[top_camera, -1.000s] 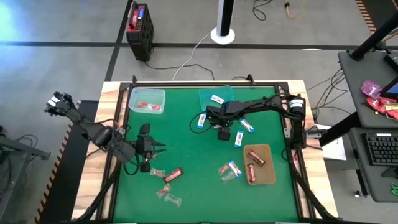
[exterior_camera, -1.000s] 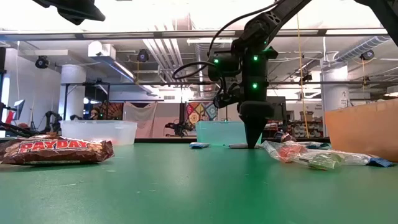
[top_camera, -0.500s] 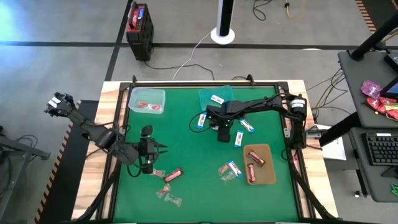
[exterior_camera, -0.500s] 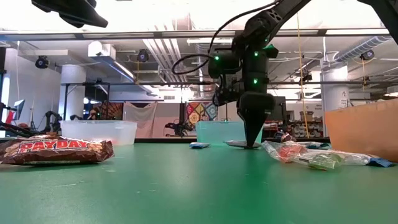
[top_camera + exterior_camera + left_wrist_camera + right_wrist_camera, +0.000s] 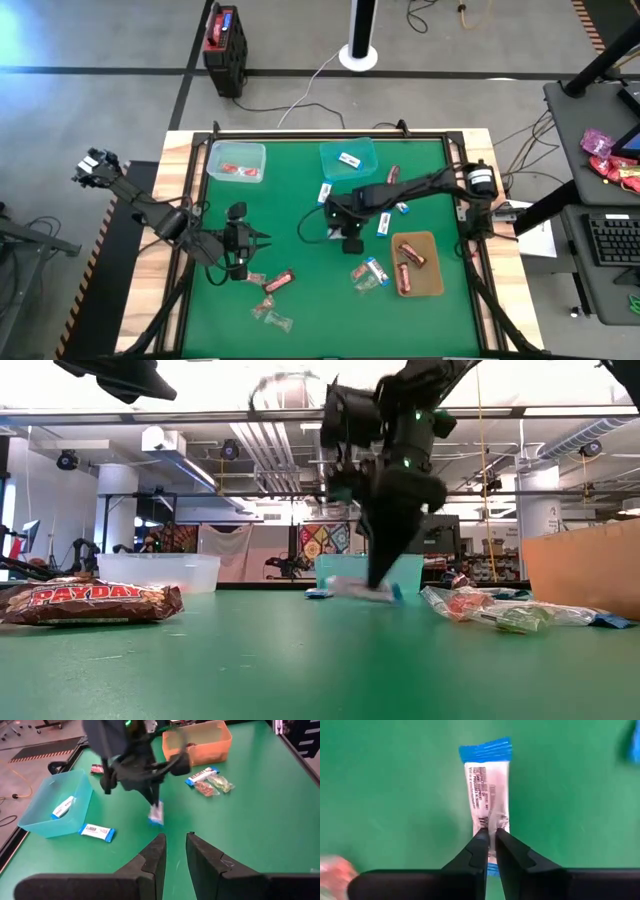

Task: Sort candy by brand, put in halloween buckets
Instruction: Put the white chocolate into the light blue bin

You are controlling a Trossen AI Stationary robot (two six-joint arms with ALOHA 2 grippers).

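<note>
My right gripper (image 5: pixel 347 238) stands mid-table, shut on a white-and-blue packet (image 5: pixel 487 795) of candy. My left gripper (image 5: pixel 256 239) waits left of it, high over the table, open with nothing between its fingers (image 5: pixel 175 851). The pale mint bucket (image 5: pixel 237 160) at the far left holds red-pink sweets. The teal bucket (image 5: pixel 348 157) holds one white-and-blue packet. The amber tray (image 5: pixel 417 264) at the near right holds dark bars. Loose candy lies on the green mat: packets (image 5: pixel 325 192) (image 5: pixel 384 223), a dark bar (image 5: pixel 279 284) and clear twists (image 5: pixel 270 318). My right gripper pinches the packet between its two fingertips (image 5: pixel 481 837), near one blue end (image 5: pixel 491 869), and they meet on the middle of its width. The fingers come from above, slanting down. The packet hangs tilted below them (image 5: pixel 156 814), low over the mat; whether it clears the mat I cannot tell.
A Payday bar (image 5: pixel 90 602) lies close to the low camera. A clump of twists and a packet (image 5: pixel 368 274) sits left of the amber tray. A dark bar (image 5: pixel 392 174) lies right of the teal bucket. A black rail (image 5: pixel 330 133) frames the mat.
My right gripper has shut on the white-and-blue packet and gone toward the table's near-left, tipping as it went. The packet has left its spot and travels under the fingers. My left gripper has kept still.
</note>
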